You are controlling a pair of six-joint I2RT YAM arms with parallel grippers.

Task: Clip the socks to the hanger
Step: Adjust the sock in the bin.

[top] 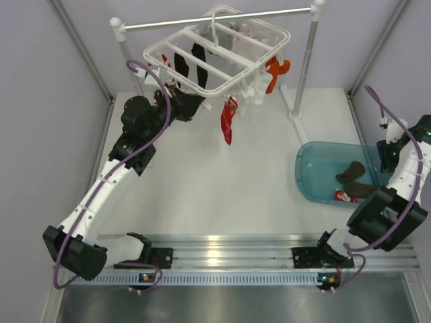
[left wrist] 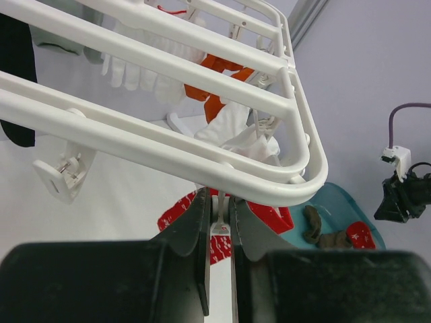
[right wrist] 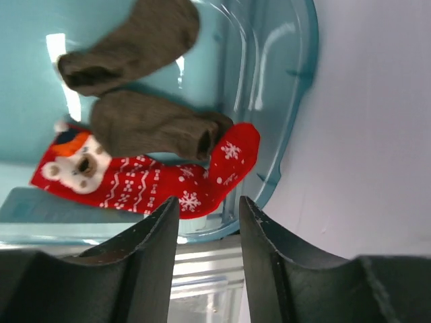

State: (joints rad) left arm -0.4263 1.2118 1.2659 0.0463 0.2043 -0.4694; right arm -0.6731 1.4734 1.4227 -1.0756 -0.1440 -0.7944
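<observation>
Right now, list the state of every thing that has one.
Left gripper: jaws shut on a clip.
Right gripper: jaws open, empty.
Hanger: hung on the rail, tilted.
Hanging red sock: clipped.
Brown socks: loose in the tub.
Snowflake sock: loose in tub.

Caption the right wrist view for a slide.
Open right gripper over a red sock and two brown-grey socks in a teal bin.
</observation>
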